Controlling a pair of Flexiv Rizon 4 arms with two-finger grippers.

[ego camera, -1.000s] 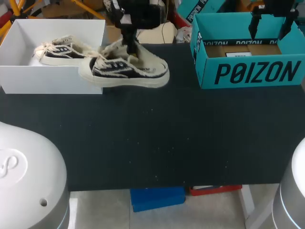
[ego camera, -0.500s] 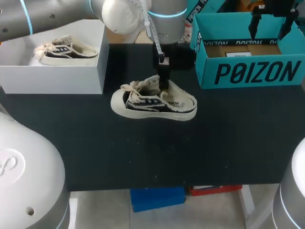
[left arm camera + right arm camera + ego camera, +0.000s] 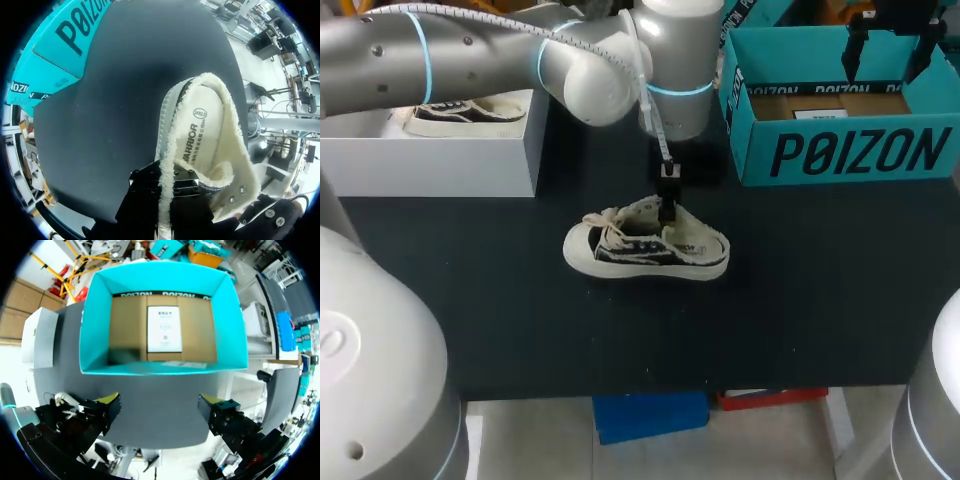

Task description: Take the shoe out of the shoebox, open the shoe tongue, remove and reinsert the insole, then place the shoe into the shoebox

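The sneaker [image 3: 647, 250] sits sole-down on the black table [image 3: 800, 300], nearer the robot than the teal shoebox [image 3: 840, 155] and off to its left. The left gripper [image 3: 667, 205] clamps the sneaker's collar wall, one finger inside and one outside. In the left wrist view its yellow tips are hidden and the toe is cut off. The right gripper [image 3: 160, 407] hangs spread wide above the teal shoebox, holding nothing.
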